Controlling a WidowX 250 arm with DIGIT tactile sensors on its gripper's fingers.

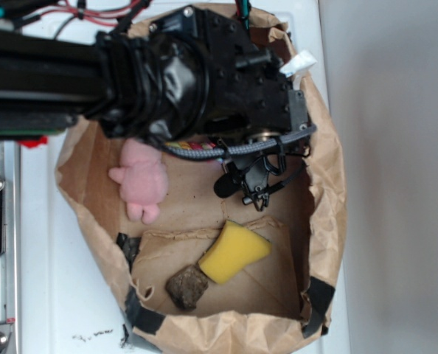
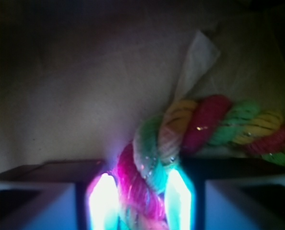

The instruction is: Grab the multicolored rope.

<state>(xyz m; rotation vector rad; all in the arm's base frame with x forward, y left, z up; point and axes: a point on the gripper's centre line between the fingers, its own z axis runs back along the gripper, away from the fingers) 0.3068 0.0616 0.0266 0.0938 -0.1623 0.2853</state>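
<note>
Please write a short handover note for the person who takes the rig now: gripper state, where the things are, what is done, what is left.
Gripper: the two fingers sit on both sides of the rope; how tightly they press cannot be told from the wrist view.
Rope: in the paper bag, mostly hidden under the arm in the exterior view.
Others: bunny, sponge and brown lump lie apart on the bag floor.
Done: gripper is at the rope.
Left: confirm the grasp and lift.
</note>
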